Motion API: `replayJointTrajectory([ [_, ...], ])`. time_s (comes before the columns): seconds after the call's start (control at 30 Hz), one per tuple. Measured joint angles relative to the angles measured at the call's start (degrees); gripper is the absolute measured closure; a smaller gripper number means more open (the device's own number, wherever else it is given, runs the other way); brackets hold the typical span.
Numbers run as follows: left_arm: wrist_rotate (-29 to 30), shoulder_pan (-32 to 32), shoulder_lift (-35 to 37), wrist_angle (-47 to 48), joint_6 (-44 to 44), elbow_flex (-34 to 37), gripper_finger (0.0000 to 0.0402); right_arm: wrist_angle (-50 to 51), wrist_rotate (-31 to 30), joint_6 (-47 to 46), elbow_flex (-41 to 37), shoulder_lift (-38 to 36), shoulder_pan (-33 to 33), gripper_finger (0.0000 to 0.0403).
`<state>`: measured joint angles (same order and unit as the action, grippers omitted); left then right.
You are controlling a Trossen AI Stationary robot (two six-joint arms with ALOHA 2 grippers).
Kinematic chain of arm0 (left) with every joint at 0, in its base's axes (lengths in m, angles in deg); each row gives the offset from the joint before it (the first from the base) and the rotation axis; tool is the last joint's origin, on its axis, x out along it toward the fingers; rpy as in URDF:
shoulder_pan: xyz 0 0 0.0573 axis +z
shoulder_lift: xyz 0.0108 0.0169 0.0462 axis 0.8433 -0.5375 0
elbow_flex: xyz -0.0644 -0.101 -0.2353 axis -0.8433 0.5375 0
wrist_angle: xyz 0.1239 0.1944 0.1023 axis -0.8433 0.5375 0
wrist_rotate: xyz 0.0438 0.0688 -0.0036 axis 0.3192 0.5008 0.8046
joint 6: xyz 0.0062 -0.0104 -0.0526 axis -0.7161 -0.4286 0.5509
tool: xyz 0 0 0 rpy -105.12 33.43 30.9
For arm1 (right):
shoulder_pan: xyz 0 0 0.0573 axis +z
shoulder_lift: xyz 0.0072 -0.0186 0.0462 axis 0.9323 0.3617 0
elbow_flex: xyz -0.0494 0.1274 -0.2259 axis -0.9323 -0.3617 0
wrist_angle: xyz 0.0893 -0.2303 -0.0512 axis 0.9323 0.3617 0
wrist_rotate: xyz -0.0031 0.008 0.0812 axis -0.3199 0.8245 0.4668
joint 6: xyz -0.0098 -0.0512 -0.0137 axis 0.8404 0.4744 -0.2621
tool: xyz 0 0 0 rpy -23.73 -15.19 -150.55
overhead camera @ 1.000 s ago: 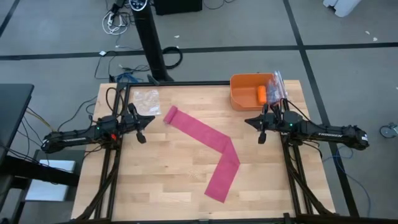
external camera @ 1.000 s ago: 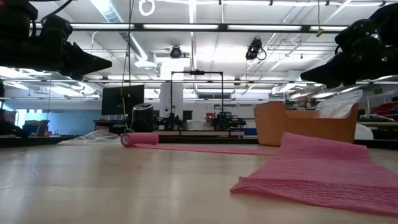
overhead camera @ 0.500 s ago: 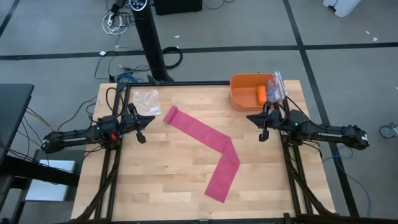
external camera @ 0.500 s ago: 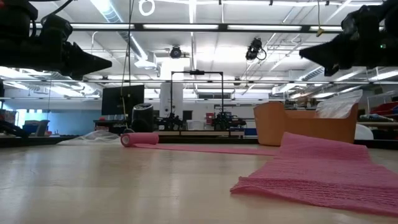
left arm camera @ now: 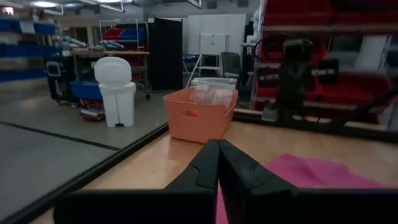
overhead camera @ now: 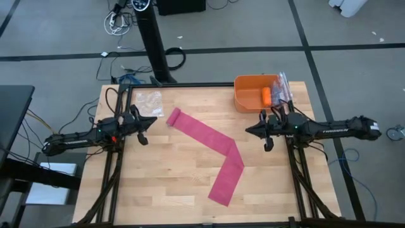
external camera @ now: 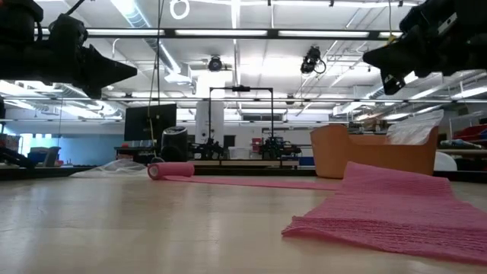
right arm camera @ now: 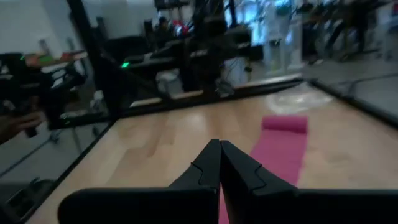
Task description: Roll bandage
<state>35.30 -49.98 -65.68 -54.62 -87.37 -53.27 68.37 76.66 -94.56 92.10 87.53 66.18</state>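
The bandage (overhead camera: 209,146), a soft, light, stretchy strip that would likely wrinkle, lay bent across the desk (overhead camera: 164,183) with its rolled end (overhead camera: 173,116) the sensible place to grip, while left gripper (overhead camera: 152,120) and right gripper (overhead camera: 249,130) hovered, fingers together, empty.

On my feed the wooden counter (overhead camera: 158,183) carries an orange bin (overhead camera: 248,94) at its far right corner, a small orange roll (overhead camera: 266,95) and crinkly clear plastic (overhead camera: 282,85) inside it. A clear plastic bag (overhead camera: 149,99) lies flat near the far left corner.
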Motion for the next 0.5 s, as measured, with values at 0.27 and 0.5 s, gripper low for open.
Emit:
replayJointTrajectory([
  [0.27,-1.9,0.0,0.0,2.5,5.3,0.0,0.0385,10.2,-9.8,-3.0,14.0,19.3,14.6,0.0394],
  [0.5,-2.7,0.0,-0.3,6.0,4.0,0.0,0.0385,20.4,-15.9,-11.2,32.7,41.8,29.2,0.0393],
])
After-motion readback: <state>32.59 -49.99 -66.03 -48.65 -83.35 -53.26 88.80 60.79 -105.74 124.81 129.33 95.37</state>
